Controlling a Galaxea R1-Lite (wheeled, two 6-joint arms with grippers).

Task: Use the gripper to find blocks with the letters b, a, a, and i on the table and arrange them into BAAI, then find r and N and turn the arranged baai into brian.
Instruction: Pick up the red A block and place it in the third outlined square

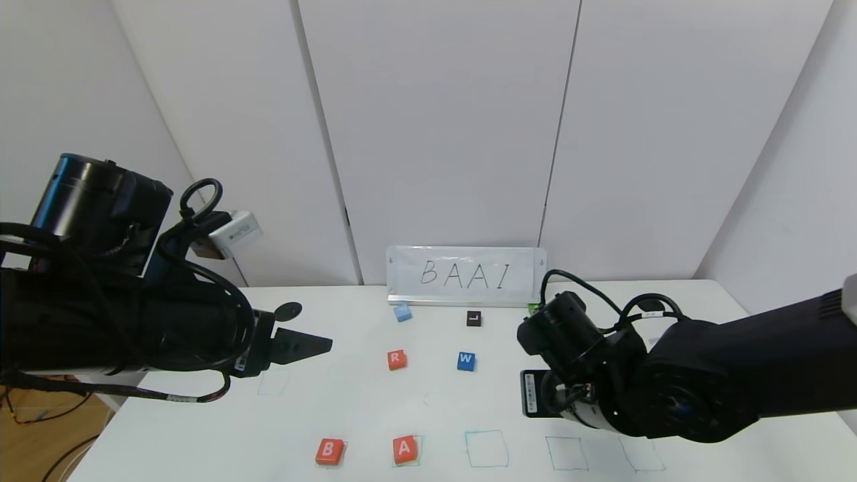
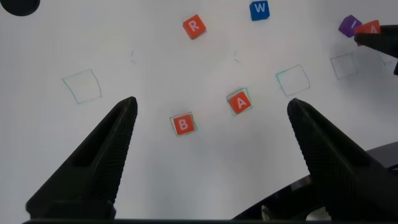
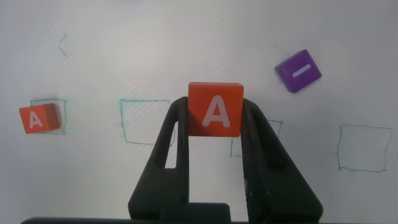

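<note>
The orange-red B block (image 1: 329,451) and one orange-red A block (image 1: 404,449) sit in green outlines at the near edge of the white table (image 1: 703,301); both also show in the left wrist view, B (image 2: 182,124) and A (image 2: 240,102). My right gripper (image 3: 215,115) is shut on the second A block (image 3: 215,109) and holds it above the table between two empty outlines. The purple I block (image 3: 298,71) lies just beyond it. The orange-red R block (image 1: 396,359) lies mid-table. My left gripper (image 1: 321,345) is open and empty, raised at the left.
A blue W cube (image 1: 466,361), a light blue cube (image 1: 402,312), a black cube (image 1: 474,318) and a partly hidden green cube (image 1: 533,308) lie toward the back. A "BAAI" sign (image 1: 466,276) stands at the wall. Three outlines (image 1: 487,448) to the right of A hold nothing. A black hole (image 1: 288,310) is at the left.
</note>
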